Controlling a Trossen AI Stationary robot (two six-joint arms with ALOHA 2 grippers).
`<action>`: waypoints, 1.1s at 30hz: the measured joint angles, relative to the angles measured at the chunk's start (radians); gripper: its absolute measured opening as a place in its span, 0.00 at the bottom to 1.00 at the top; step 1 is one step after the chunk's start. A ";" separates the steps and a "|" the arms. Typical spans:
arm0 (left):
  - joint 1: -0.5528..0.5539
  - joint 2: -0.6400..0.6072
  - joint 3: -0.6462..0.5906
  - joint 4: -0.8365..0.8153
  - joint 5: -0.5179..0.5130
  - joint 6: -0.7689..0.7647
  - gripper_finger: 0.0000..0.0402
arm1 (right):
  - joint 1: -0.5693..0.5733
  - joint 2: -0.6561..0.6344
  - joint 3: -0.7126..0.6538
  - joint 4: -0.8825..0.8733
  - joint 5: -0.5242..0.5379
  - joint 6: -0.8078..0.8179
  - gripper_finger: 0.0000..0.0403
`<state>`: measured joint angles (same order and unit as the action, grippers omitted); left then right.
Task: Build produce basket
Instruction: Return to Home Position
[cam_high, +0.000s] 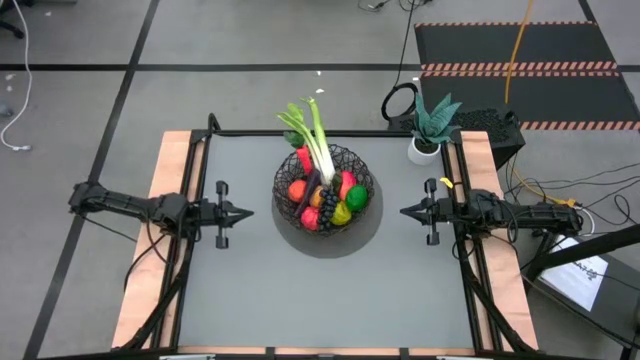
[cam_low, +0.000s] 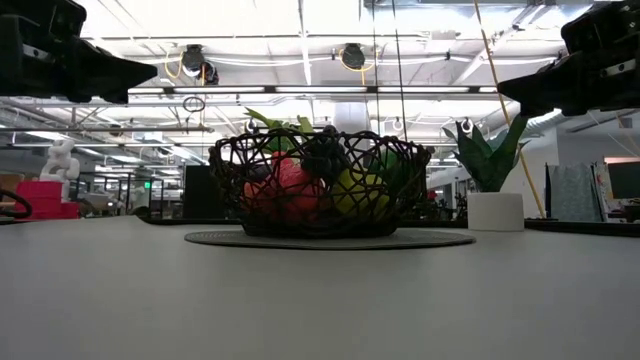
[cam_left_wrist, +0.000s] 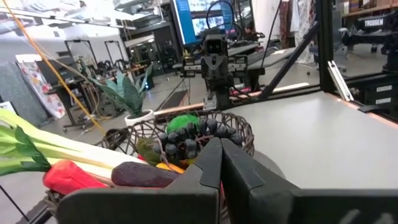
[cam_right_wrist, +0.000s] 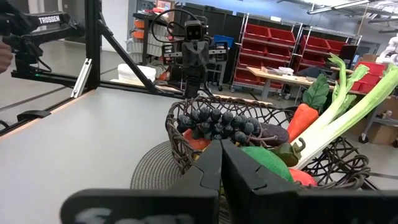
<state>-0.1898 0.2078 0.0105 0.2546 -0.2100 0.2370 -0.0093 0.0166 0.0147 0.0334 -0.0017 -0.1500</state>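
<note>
The black wire basket (cam_high: 324, 187) stands on a round grey mat (cam_high: 330, 240) in the middle of the table. It holds the produce: a leek (cam_high: 316, 140) sticking out over the far rim, dark grapes (cam_left_wrist: 186, 138), a purple eggplant (cam_left_wrist: 146, 175), a carrot (cam_right_wrist: 303, 119) and red, orange, yellow-green and green fruits. My left gripper (cam_high: 246, 212) hangs shut at the table's left, pointing level at the basket. My right gripper (cam_high: 406, 211) hangs shut at the right, also pointing at it. Neither holds anything.
A small white pot with a teal plant (cam_high: 430, 128) stands at the table's far right corner. Bare grey table surface (cam_high: 320, 300) lies between the basket and the near edge.
</note>
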 joint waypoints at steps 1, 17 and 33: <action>0.000 -0.007 0.000 0.000 0.000 0.002 0.01 | 0.000 0.000 0.000 0.000 0.000 0.000 0.00; 0.093 -0.175 0.000 -0.174 0.100 0.004 0.01 | 0.000 0.000 0.000 0.000 0.000 0.000 0.00; 0.184 -0.205 0.000 -0.241 0.240 -0.030 0.02 | 0.000 0.000 0.000 0.000 0.000 0.000 0.00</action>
<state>-0.0059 0.0025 0.0109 0.0135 0.0299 0.2074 -0.0093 0.0162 0.0147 0.0338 -0.0014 -0.1501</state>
